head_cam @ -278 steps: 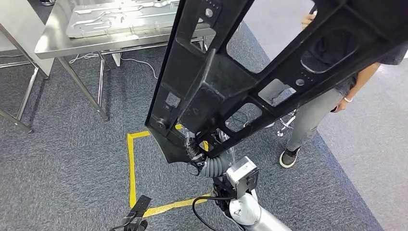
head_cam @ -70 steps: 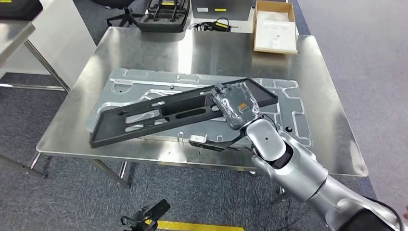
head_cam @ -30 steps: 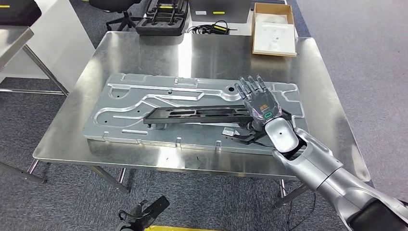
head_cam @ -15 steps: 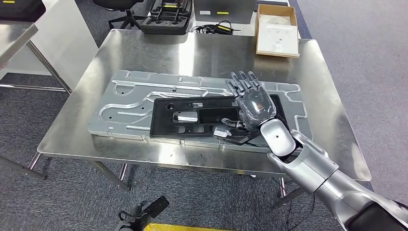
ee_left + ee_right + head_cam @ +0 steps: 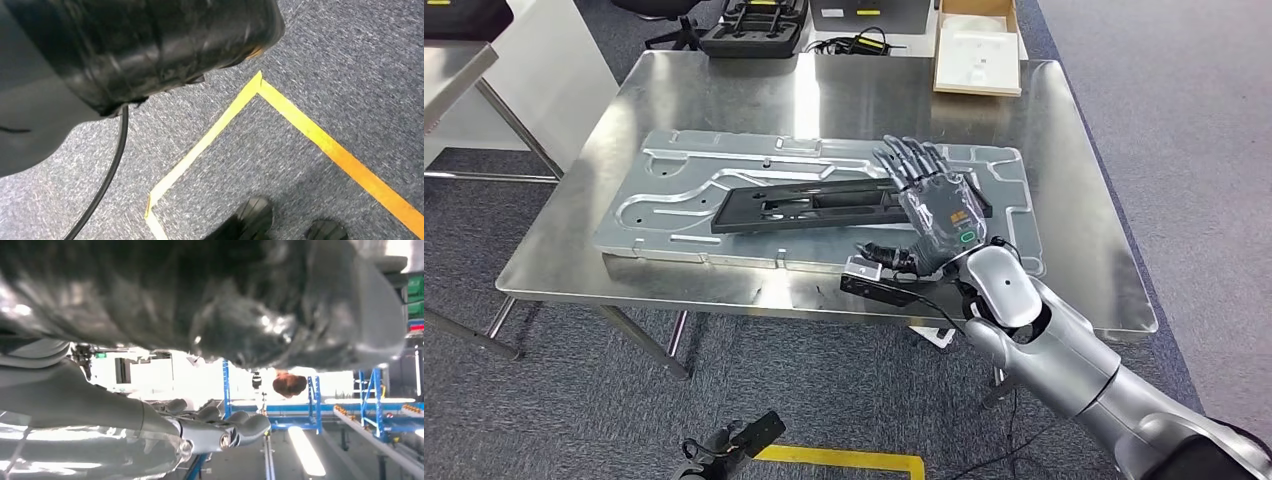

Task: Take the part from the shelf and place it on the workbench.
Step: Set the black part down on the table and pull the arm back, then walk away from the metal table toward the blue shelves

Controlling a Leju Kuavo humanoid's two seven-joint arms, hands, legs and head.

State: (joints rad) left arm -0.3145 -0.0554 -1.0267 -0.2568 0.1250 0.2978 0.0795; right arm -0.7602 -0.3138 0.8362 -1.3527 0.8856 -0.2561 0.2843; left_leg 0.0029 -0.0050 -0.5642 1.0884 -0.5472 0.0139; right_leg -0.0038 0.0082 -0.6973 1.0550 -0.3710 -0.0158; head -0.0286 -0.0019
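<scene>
Head view: part [image 5: 809, 203] flat on the grey plate [image 5: 664, 195] mid-bench [image 5: 1084, 270], apparently delivered; right hand [image 5: 934, 205] spread above its right end, holding nothing, probably freed for withdrawal; left hand's state impossible to tell

The right robot hand [image 5: 932, 205] covered the near end of the black part [image 5: 824, 203], so I couldn't tell if they touched. The cardboard box [image 5: 979, 45] got cropped along the top edge. Right wrist view was mostly blur.
</scene>
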